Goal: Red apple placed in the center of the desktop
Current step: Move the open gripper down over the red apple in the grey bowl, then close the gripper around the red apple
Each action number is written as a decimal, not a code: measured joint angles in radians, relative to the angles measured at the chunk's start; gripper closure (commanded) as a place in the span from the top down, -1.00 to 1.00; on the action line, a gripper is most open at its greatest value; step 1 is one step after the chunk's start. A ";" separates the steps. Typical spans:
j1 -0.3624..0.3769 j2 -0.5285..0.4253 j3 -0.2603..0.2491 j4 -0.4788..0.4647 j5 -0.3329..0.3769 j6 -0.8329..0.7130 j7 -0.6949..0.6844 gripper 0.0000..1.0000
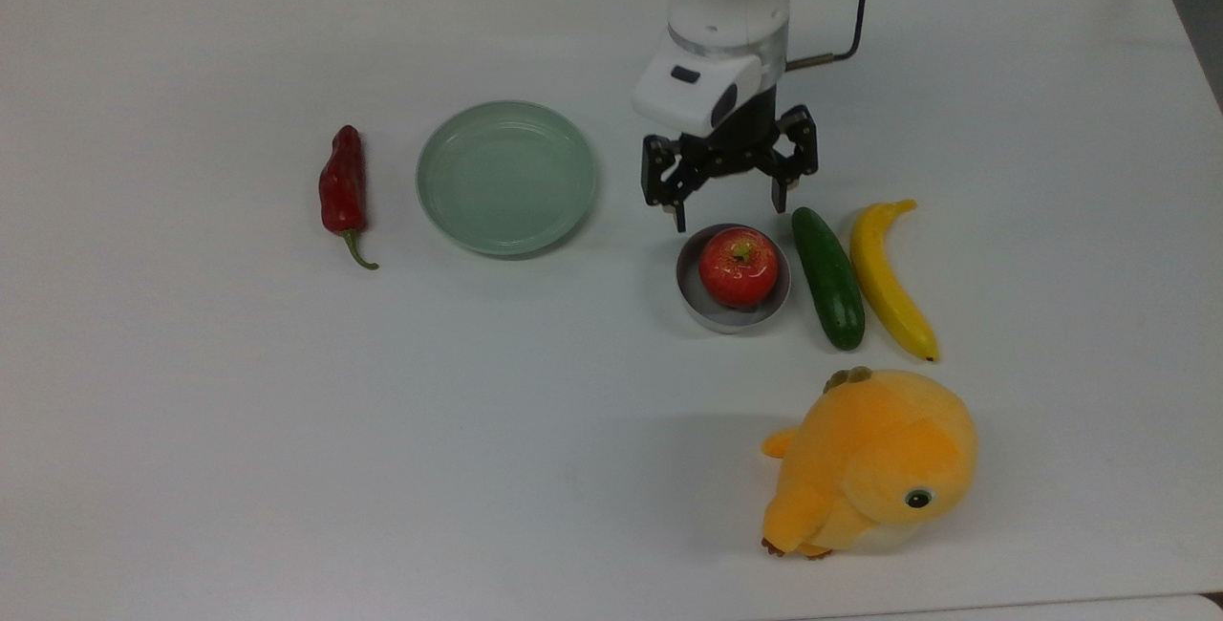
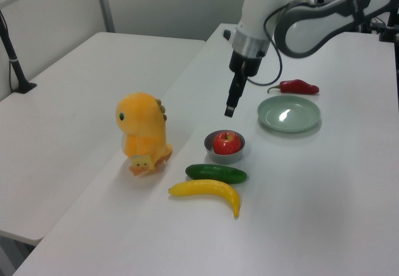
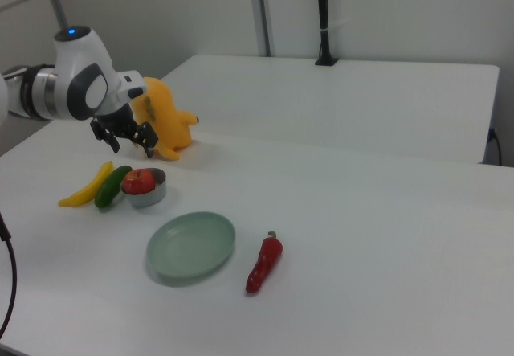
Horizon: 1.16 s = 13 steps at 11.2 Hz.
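Red apple [image 1: 738, 266] seated in small grey bowl [image 1: 705, 308], stem up, on white table [image 1: 287, 430]. Cucumber [image 1: 827, 278] just beside bowl on top view's right; banana [image 1: 889, 279] beyond. End effector [image 1: 728, 205] above bowl's far rim, fingers spread wide, empty.

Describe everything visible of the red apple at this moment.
The red apple is round and glossy, red with yellowish speckles and a short stem pointing up. It sits upright in a small grey round bowl, rising above the rim. The open gripper hangs just above it, not touching. A cucumber lies beside the bowl.
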State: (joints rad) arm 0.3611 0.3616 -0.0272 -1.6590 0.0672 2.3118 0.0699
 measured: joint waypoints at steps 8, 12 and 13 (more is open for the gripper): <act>0.014 0.127 0.039 0.005 -0.072 0.135 0.012 1.00; 0.010 0.129 0.039 0.005 -0.103 0.136 0.013 1.00; 0.009 0.130 0.039 0.005 -0.112 0.136 0.013 1.00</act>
State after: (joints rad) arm 0.3701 0.4918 0.0119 -1.6539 -0.0448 2.4474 0.0826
